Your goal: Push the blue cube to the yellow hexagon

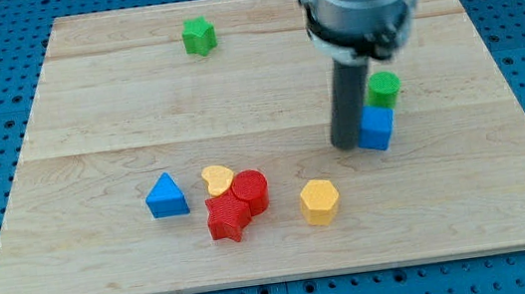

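My tip (pixel 347 145) rested on the wooden counter (pixel 97 187) just beside the blue cube (pixel 376 128), at its left side as the view shows it; whether the two touched I could not tell. My end effector was a bare rod with no jaws to open or close, and it held nothing. A green cylinder (pixel 384 88) stood right behind the cube, toward the view's top. The yellow hexagon (pixel 318 201) lay toward the view's bottom left of the cube, apart from it. Further left sat a cluster: a red cylinder (pixel 251 190), a red star (pixel 228 217) and a yellow heart (pixel 216 180), with a blue triangle (pixel 166 196) nearby. A green star (pixel 198 36) sat alone near the top.
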